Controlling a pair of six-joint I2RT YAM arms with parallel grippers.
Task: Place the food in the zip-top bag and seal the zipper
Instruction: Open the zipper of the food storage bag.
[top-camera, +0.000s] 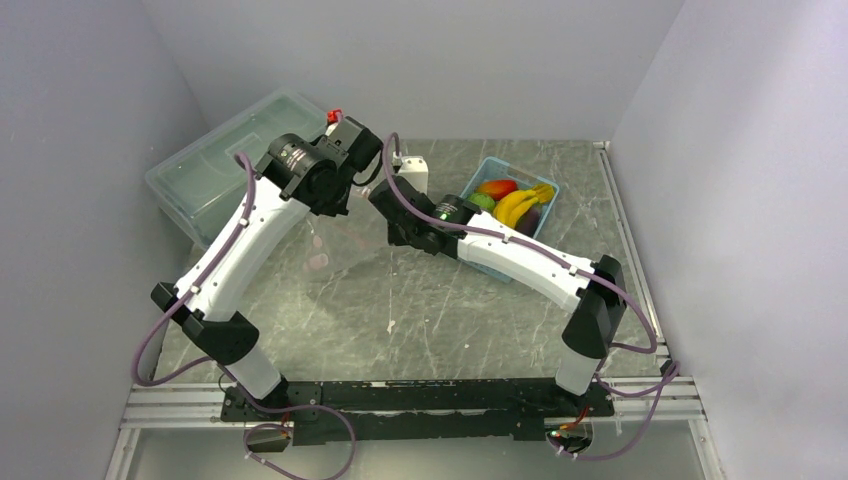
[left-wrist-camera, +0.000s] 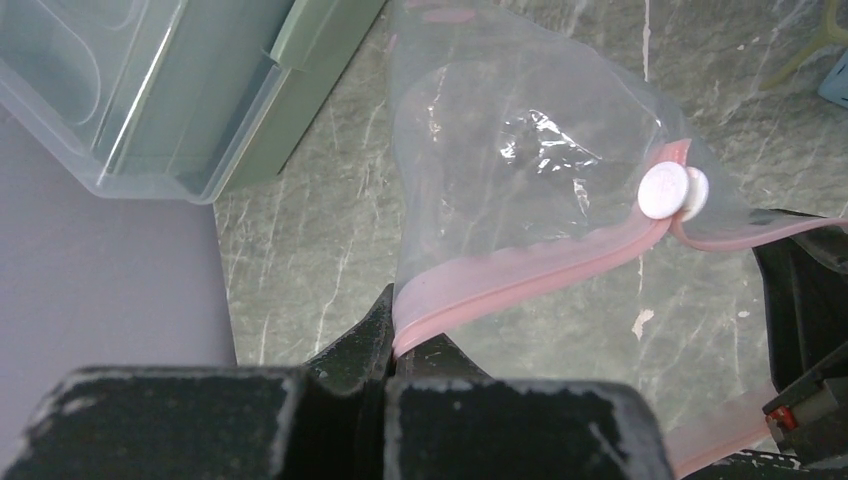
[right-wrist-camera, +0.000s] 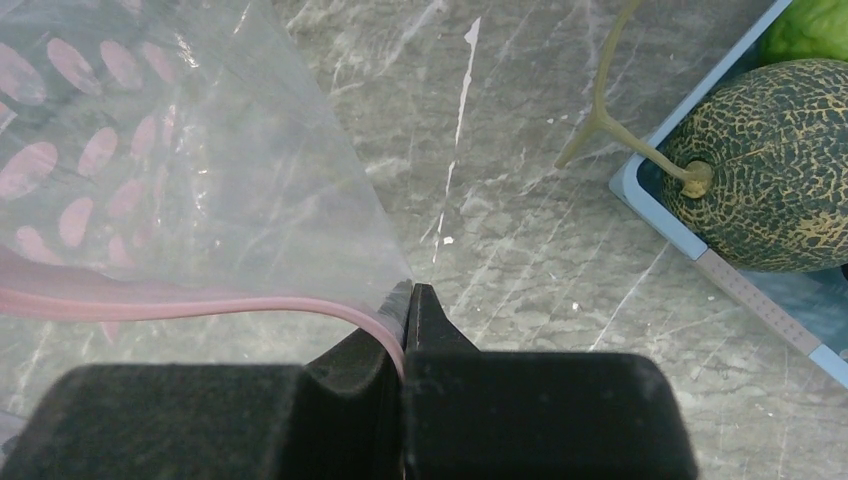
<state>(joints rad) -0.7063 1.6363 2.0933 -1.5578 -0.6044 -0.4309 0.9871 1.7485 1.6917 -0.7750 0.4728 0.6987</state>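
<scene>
Leaned over a scratched marbled table (top-camera: 450, 310) between pale walls (top-camera: 400, 60). Bent both arms (top-camera: 240, 240) inward. Clamped the zipper (left-wrist-camera: 540, 268) in left tool (left-wrist-camera: 390, 345) and right tool (right-wrist-camera: 408, 310).

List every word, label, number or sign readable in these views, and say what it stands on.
No text can be read anywhere.
zip-top bag: pale pink dots only, no writing.
zipper and its white round tab: blank.
melon and blue basket: no label shows.
clear lidded box: no print shows.
left arm's round joint cap: any marking is too small to read.
</scene>
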